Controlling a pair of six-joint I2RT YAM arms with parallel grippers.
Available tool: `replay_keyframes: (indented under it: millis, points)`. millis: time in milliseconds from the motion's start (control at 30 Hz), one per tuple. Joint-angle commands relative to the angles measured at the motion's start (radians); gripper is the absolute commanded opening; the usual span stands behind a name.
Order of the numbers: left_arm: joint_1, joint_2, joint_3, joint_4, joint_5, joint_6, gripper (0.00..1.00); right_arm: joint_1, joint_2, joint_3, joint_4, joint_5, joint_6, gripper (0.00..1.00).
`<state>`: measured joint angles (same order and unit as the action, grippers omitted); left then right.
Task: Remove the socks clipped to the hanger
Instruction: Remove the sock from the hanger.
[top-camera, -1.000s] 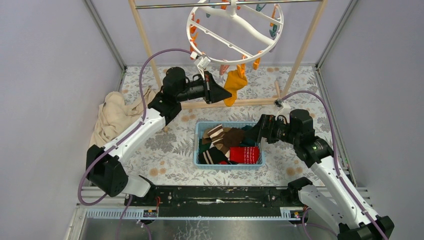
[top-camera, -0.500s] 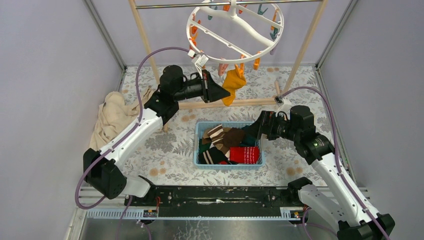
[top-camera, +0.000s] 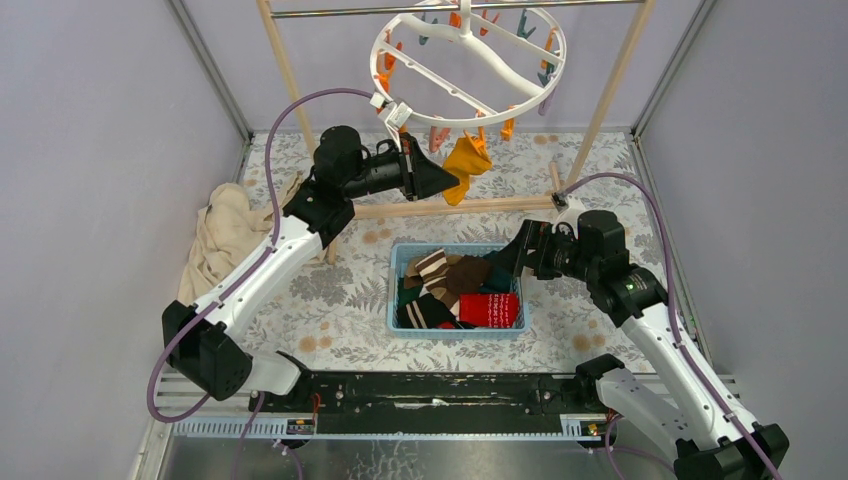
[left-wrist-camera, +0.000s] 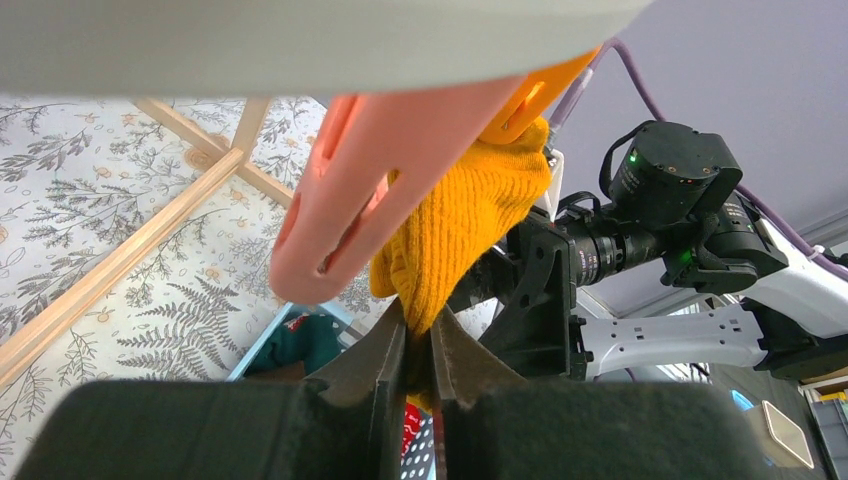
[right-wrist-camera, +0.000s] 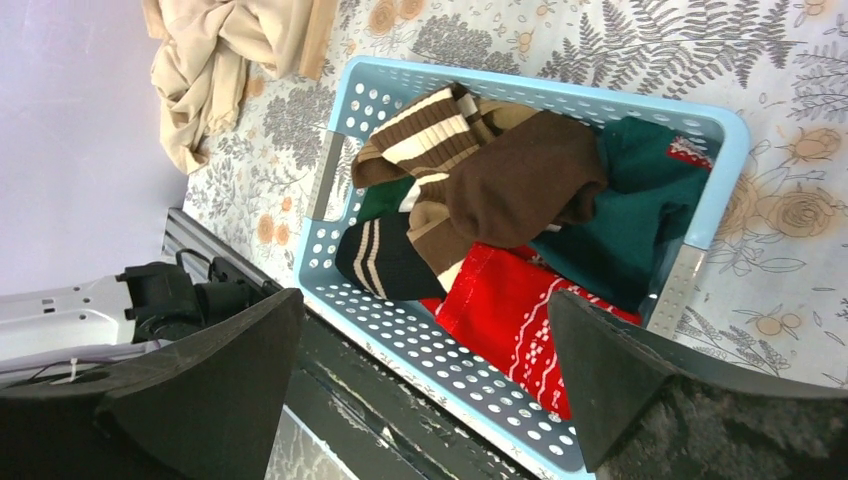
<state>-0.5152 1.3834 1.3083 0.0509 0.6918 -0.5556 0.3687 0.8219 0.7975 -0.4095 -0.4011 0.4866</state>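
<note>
Mustard sock (left-wrist-camera: 470, 222) half behind orange clip (left-wrist-camera: 420, 130)

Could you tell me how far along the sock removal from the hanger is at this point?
Nearly done. Done: several socks lie in the blue basket, and the other visible clips on the hanger hang empty. In hand: the left gripper is shut on the mustard sock, not yet off its orange clip. Left: pull it free and drop it in. The right gripper hovers open over the basket.
</note>
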Motion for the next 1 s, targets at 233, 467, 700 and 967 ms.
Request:
replay_keyframes:
  millis: [233, 467, 700, 967]
  points:
    - [0.006, -0.029, 0.032, -0.002, -0.012, -0.010, 0.18, 0.007, -0.035, 0.014, 0.003, 0.089, 0.023, 1.00]
    - [0.006, -0.033, 0.026, 0.001, -0.012, -0.012, 0.18, 0.007, -0.002, 0.019, -0.013, 0.056, 0.006, 1.00]
    - [0.006, -0.035, 0.023, 0.000, -0.014, -0.009, 0.18, 0.007, 0.005, 0.010, 0.006, 0.041, 0.007, 1.00]
    - [0.006, -0.034, 0.017, 0.005, -0.011, -0.009, 0.18, 0.008, 0.023, 0.011, -0.001, 0.036, 0.015, 1.00]
